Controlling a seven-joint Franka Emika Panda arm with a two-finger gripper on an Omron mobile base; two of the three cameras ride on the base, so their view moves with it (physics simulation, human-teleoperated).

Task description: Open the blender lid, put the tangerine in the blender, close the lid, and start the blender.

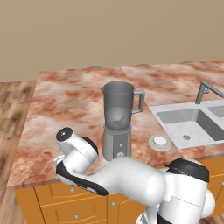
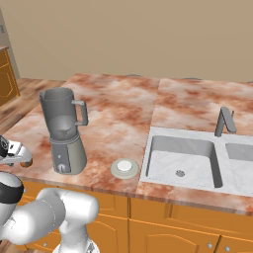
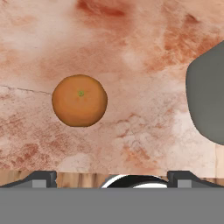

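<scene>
The tangerine (image 3: 79, 100), a small orange ball, lies on the marbled counter in the hand view, left of centre and ahead of my gripper (image 3: 111, 177). The gripper is open: its two dark fingertips (image 3: 41, 177) stand wide apart with nothing between them. The grey base of the blender (image 3: 208, 96) fills the right edge of that view. In both base views the blender (image 1: 117, 127) (image 2: 66, 138) stands upright near the counter's front with its jar uncovered. The blender lid (image 1: 159, 142) (image 2: 124, 168) lies flat on the counter to the blender's right.
A double sink (image 1: 188, 122) (image 2: 183, 158) with a grey faucet (image 1: 203, 92) (image 2: 225, 121) is set into the counter to the right of the lid. The counter's front edge (image 1: 52, 177) runs close below the tangerine, with orange cabinets underneath.
</scene>
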